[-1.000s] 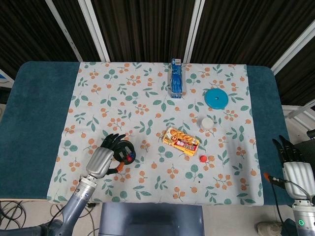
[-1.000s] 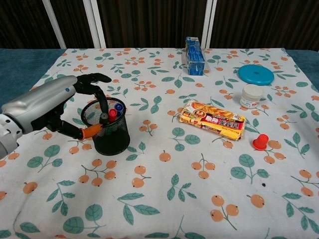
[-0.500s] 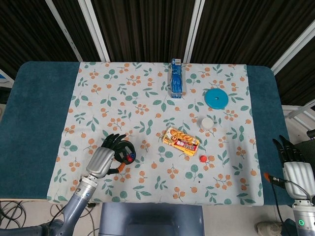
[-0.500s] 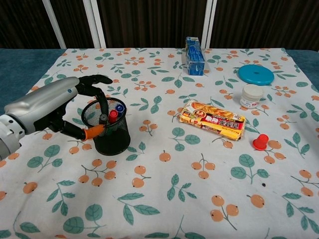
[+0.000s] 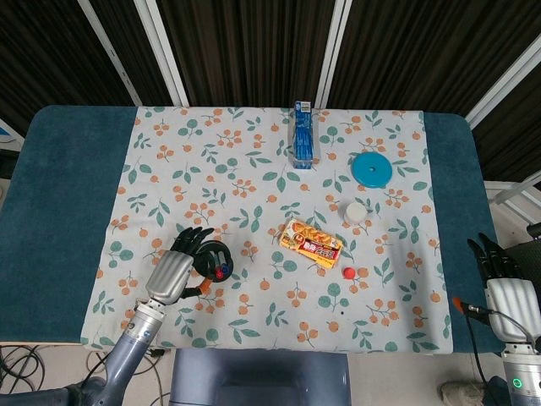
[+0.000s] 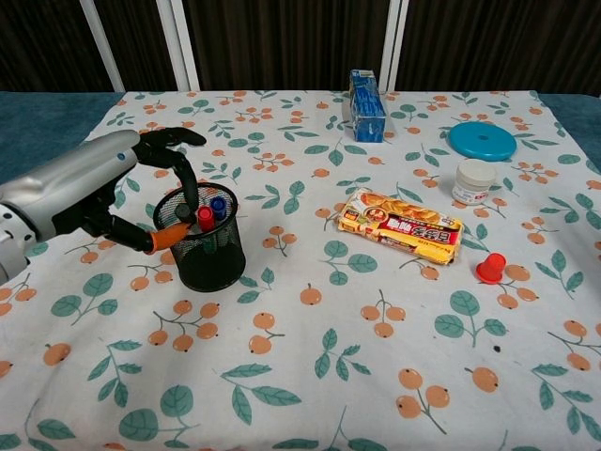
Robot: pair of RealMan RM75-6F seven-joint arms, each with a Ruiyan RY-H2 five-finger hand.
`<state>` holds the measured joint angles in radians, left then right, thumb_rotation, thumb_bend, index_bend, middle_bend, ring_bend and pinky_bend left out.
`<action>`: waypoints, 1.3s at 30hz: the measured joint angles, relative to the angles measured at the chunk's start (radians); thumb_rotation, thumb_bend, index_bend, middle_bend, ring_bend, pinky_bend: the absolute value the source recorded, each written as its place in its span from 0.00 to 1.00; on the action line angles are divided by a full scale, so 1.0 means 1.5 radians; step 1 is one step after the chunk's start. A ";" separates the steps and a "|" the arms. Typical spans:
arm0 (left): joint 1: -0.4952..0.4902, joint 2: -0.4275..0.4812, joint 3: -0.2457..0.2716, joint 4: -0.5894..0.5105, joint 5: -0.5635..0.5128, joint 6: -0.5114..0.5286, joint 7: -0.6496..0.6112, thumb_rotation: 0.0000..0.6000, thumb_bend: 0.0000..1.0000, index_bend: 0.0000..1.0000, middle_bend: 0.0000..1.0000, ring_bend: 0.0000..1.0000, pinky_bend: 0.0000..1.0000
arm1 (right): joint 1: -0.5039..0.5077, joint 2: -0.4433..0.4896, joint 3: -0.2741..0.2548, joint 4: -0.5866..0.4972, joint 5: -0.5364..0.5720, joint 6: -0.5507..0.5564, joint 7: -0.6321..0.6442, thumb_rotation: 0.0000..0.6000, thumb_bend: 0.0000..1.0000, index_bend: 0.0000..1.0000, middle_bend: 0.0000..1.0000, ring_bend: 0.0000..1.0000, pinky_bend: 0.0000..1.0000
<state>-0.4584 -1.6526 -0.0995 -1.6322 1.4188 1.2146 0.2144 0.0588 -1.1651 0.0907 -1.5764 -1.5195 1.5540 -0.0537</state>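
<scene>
A black mesh pen cup (image 6: 208, 252) (image 5: 219, 261) with red and blue pens stands on the near left of the flowered cloth. My left hand (image 6: 99, 188) (image 5: 173, 271) is at its left side. Its dark fingers (image 6: 186, 184) hook over the rim into the cup, and its orange-tipped thumb reaches over the rim to a black-capped pen, so it grips that pen in the cup. My right hand (image 5: 505, 286) shows only in the head view. It is off the table's right edge with its fingers straight and apart, holding nothing.
An orange snack packet (image 6: 402, 224) lies mid-table with a red cap (image 6: 490, 268) right of it. Behind them are a white jar (image 6: 473, 180), a blue disc (image 6: 482, 141) and an upright blue box (image 6: 366, 94). The teal table top (image 5: 68, 211) shows beside the cloth.
My left hand has shifted slightly up and to the left at the cup's rim, and the pens inside have leaned a little. My right hand has not moved.
</scene>
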 measured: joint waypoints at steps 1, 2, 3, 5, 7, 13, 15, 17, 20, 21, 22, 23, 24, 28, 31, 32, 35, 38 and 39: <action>0.000 0.004 0.000 -0.007 0.002 0.003 -0.001 1.00 0.38 0.56 0.08 0.00 0.00 | 0.000 0.000 0.000 0.000 0.000 0.000 0.000 1.00 0.10 0.10 0.02 0.10 0.20; 0.001 0.008 0.000 -0.013 0.004 0.005 -0.001 1.00 0.38 0.56 0.08 0.00 0.00 | 0.000 0.000 0.000 0.000 0.000 0.000 0.000 1.00 0.10 0.10 0.02 0.10 0.20; 0.002 0.013 0.000 -0.020 0.007 0.007 -0.003 1.00 0.38 0.56 0.08 0.00 0.00 | 0.000 0.000 0.000 0.000 -0.001 0.000 0.000 1.00 0.10 0.10 0.02 0.10 0.20; 0.004 0.026 0.001 -0.037 0.011 0.013 -0.006 1.00 0.38 0.56 0.08 0.00 0.00 | 0.000 0.000 -0.001 0.001 -0.002 0.000 0.001 1.00 0.10 0.10 0.02 0.10 0.20; 0.007 0.042 0.001 -0.055 0.015 0.018 -0.012 1.00 0.38 0.56 0.08 0.00 0.00 | 0.001 -0.001 -0.001 0.002 -0.003 0.000 0.001 1.00 0.10 0.10 0.02 0.10 0.20; 0.013 0.101 -0.011 -0.110 0.033 0.041 -0.032 1.00 0.38 0.56 0.08 0.00 0.00 | 0.000 -0.001 -0.001 0.001 -0.002 0.000 -0.001 1.00 0.10 0.10 0.02 0.10 0.20; 0.013 0.123 -0.018 -0.126 0.038 0.047 -0.040 1.00 0.38 0.56 0.08 0.00 0.00 | 0.000 -0.001 -0.001 0.001 -0.001 0.000 -0.002 1.00 0.10 0.10 0.02 0.10 0.20; 0.014 0.150 -0.027 -0.145 0.042 0.052 -0.052 1.00 0.38 0.56 0.09 0.00 0.00 | 0.001 -0.001 -0.001 0.000 -0.001 0.000 -0.004 1.00 0.10 0.10 0.02 0.10 0.20; 0.016 0.195 -0.037 -0.174 0.043 0.056 -0.077 1.00 0.38 0.56 0.09 0.00 0.00 | 0.000 -0.002 0.000 0.000 -0.001 0.000 -0.006 1.00 0.10 0.10 0.02 0.10 0.20; 0.018 0.210 -0.040 -0.181 0.044 0.058 -0.085 1.00 0.38 0.56 0.09 0.00 0.00 | 0.000 -0.003 0.000 0.000 -0.001 0.000 -0.006 1.00 0.10 0.10 0.02 0.10 0.20; 0.019 0.230 -0.044 -0.189 0.044 0.060 -0.097 1.00 0.38 0.56 0.09 0.00 0.00 | 0.000 -0.003 0.000 0.000 0.000 0.000 -0.007 1.00 0.10 0.10 0.02 0.10 0.20; 0.021 0.245 -0.047 -0.193 0.044 0.063 -0.105 1.00 0.38 0.56 0.09 0.00 0.00 | 0.000 -0.003 0.000 0.000 0.000 0.000 -0.007 1.00 0.10 0.10 0.02 0.10 0.20; 0.023 0.260 -0.051 -0.195 0.044 0.066 -0.113 1.00 0.38 0.56 0.09 0.00 0.00 | 0.000 -0.003 0.000 0.000 0.000 0.001 -0.007 1.00 0.10 0.10 0.02 0.10 0.20; 0.033 0.302 -0.061 -0.178 0.040 0.078 -0.144 1.00 0.38 0.56 0.09 0.00 0.00 | 0.000 -0.004 0.001 0.000 0.001 0.001 -0.009 1.00 0.10 0.10 0.02 0.10 0.20; 0.037 0.306 -0.061 -0.141 0.031 0.078 -0.153 1.00 0.38 0.56 0.09 0.00 0.00 | 0.001 -0.005 0.001 0.001 0.001 0.000 -0.011 1.00 0.10 0.10 0.02 0.10 0.20; 0.038 0.306 -0.060 -0.127 0.028 0.076 -0.155 1.00 0.38 0.56 0.09 0.00 0.00 | 0.001 -0.005 0.001 0.001 0.002 -0.001 -0.012 1.00 0.10 0.10 0.02 0.10 0.20; 0.038 0.298 -0.052 -0.078 0.021 0.067 -0.163 1.00 0.38 0.56 0.09 0.00 0.00 | 0.002 -0.006 0.002 0.001 0.001 0.000 -0.015 1.00 0.10 0.10 0.02 0.10 0.20; 0.036 0.278 -0.043 -0.023 0.023 0.056 -0.181 1.00 0.38 0.56 0.09 0.00 0.00 | 0.001 -0.007 0.002 0.001 0.000 0.003 -0.016 1.00 0.10 0.10 0.02 0.10 0.20; 0.034 0.270 -0.040 -0.006 0.024 0.052 -0.191 1.00 0.38 0.56 0.09 0.00 0.00 | 0.001 -0.007 0.002 0.001 0.000 0.003 -0.016 1.00 0.10 0.10 0.02 0.10 0.20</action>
<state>-0.4071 -1.2474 -0.1601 -1.6408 1.4545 1.2931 -0.0722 0.0606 -1.1760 0.0939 -1.5746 -1.5193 1.5581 -0.0778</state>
